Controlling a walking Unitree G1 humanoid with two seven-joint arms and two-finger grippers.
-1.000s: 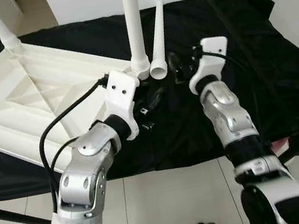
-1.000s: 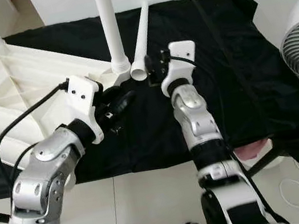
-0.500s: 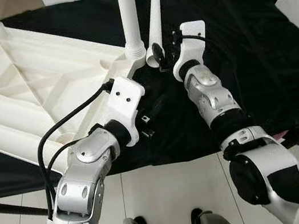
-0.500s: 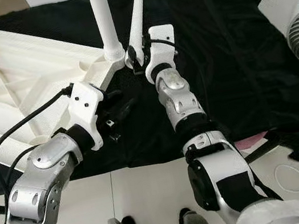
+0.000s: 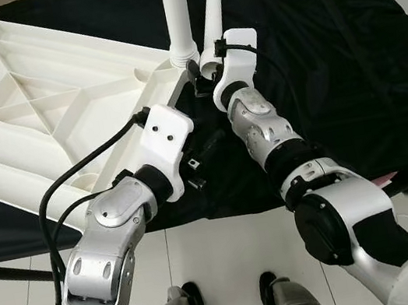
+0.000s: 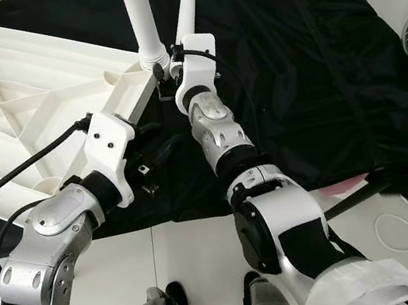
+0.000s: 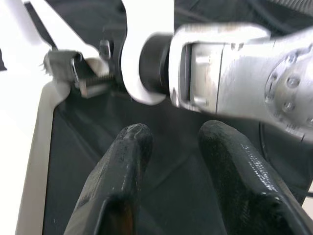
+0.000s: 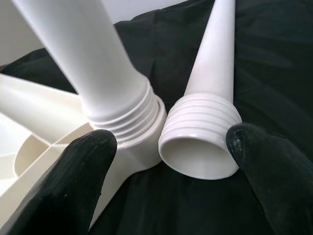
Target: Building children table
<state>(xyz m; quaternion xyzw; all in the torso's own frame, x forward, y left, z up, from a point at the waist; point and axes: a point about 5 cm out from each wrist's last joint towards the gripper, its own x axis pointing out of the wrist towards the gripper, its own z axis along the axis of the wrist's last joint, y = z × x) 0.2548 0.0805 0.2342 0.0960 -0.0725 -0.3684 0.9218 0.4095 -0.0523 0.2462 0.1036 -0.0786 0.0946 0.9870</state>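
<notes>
- Tabletop [image 5: 38, 110]: white, upside down on black cloth [image 5: 330, 59].
- Fitted leg [image 8: 93, 63]: upright, screwed into the tabletop's corner socket.
- Loose leg [image 8: 208, 103]: lies on cloth, threaded end just beside that socket.
- Right gripper [image 8: 161, 161]: fingers spread, flanking socket and loose leg's end.
- Left gripper [image 7: 171, 161]: fingers apart, empty, over cloth near the tabletop's edge.

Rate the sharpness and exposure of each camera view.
Eye views: sharp, evenly lit, white tabletop bright against black cloth. Left wrist view: soft with blur, fingers out of focus. Right wrist view: loose leg crisp, fingertips blurred, no glare.
</notes>
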